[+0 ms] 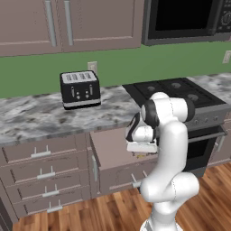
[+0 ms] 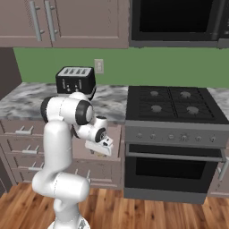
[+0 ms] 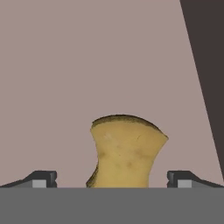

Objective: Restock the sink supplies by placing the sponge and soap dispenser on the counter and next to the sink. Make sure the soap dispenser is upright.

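the sponge (image 3: 124, 151) lies on the mauve floor of the pulled-out drawer (image 1: 115, 153), centred between the gripper (image 3: 113, 178) jaws, which stand spread wide and grip nothing. the base views add the toaster (image 1: 80, 89) on the counter (image 1: 31, 115) and the stove (image 2: 172, 105). the arm is folded, hand pointing down into the drawer.

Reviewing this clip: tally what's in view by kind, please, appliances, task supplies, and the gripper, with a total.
Appliances: 3, the toaster, the stove, the microwave.
Task supplies: 1, the sponge, lying in the open drawer.
Grippers: 1, the gripper, open, fingertips either side of the sponge.
Total: 5
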Controlling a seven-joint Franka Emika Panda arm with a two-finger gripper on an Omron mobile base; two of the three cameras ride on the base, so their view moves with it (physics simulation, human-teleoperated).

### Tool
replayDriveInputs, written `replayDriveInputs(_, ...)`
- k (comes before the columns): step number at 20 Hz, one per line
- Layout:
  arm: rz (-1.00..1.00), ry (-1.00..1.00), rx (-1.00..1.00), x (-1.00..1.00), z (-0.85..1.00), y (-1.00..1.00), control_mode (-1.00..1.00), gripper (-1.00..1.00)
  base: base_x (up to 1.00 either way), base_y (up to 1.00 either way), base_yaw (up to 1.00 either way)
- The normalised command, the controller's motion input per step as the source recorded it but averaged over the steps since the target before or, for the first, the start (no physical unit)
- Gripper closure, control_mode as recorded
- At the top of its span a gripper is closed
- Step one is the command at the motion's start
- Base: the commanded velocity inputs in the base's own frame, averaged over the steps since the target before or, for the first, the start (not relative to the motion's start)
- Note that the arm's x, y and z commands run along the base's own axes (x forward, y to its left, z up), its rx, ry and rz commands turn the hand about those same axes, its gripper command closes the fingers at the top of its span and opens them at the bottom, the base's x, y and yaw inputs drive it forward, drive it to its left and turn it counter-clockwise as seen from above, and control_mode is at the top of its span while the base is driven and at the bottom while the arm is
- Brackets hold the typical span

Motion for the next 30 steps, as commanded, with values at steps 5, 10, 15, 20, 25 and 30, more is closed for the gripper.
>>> replayDriveInputs(5,0.0,0.02,0.01,0.02,-0.03,0.0,-1.0,-1.0,0.0,0.0,0.0)
replayDriveInputs(10,0.0,0.03,0.06,0.15,-0.01,-0.17,-1.0,-1.0,0.0,0.0,0.0)
replayDriveInputs(15,0.0,0.05,0.01,0.18,-0.14,0.0,-1.0,-1.0,0.0,0.0,0.0)
replayDriveInputs(20,0.0,0.06,0.0,0.13,-0.25,0.0,-1.0,-1.0,0.0,0.0,0.0)
replayDriveInputs(25,-0.03,0.06,0.0,0.2,-0.25,0.0,-1.0,-1.0,0.0,0.0,0.0)
replayDriveInputs(30,-0.03,0.08,0.0,0.36,-0.26,0.0,-1.0,-1.0,0.0,0.0,0.0)
